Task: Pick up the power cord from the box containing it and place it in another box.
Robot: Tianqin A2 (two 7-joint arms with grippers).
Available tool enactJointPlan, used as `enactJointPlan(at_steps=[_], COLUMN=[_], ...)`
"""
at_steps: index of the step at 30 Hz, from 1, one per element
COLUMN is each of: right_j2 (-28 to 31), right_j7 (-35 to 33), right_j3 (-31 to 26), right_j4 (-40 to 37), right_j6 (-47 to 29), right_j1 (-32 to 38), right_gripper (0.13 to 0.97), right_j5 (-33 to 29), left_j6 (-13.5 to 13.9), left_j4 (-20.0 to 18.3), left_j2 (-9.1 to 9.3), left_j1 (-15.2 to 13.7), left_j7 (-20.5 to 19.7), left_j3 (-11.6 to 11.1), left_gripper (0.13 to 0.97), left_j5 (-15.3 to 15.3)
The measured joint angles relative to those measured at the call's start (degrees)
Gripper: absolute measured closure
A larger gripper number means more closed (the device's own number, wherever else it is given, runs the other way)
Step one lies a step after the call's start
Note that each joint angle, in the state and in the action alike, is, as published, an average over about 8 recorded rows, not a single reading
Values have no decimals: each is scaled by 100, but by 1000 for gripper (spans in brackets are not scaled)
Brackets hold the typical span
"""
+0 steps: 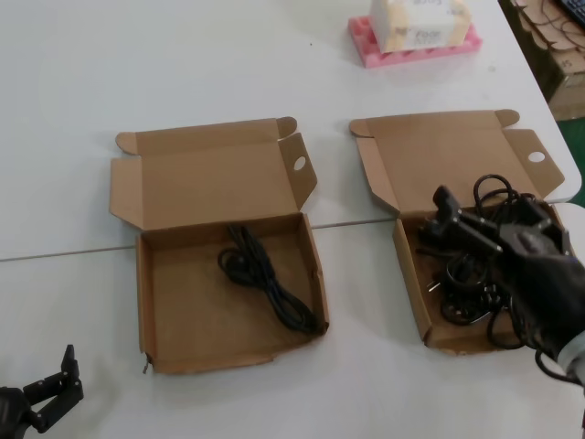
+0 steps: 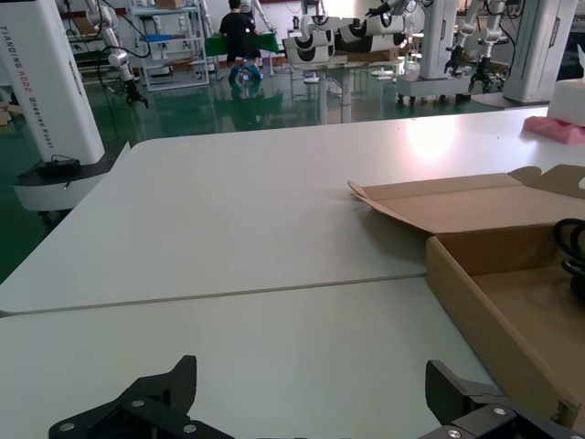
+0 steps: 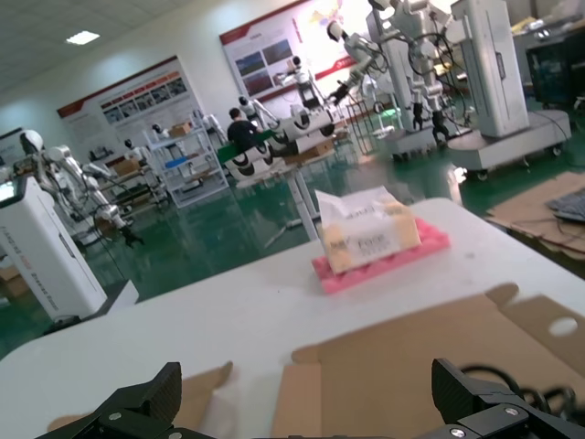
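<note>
Power cord [image 1: 475, 274] is one of several tangled black bundles in the box containing it [image 1: 413, 293], the neat-walled carton on the robot's right of the white table [image 1: 183, 73]. Another box [image 1: 144, 302], with a ragged front wall, sits open to its left and holds a single cord [image 1: 265, 279] lying diagonally. The right gripper [image 1: 437, 218] hovers over the tangle with its fingers spread wide and nothing between them, while the left gripper [image 1: 55, 380], also spread open, is held raised at the table's near left corner.
</note>
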Motion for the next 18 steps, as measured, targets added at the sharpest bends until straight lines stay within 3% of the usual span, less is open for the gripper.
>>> enactJointPlan(at_steps=[6, 18], right_j2=[-7, -21], right_j7=[0, 0], right_j3=[-157, -470], right_j4=[29, 85], right_j6=[269, 805], right_j1=[-225, -678], right_gripper=[129, 129], right_j5=[61, 184], left_j6=[0, 0], left_j4=[0, 0], left_j2=[0, 0], left_j1=[0, 0], left_j7=[0, 3], left_j3=[0, 0], left_gripper=[211, 139], left_j5=[0, 0])
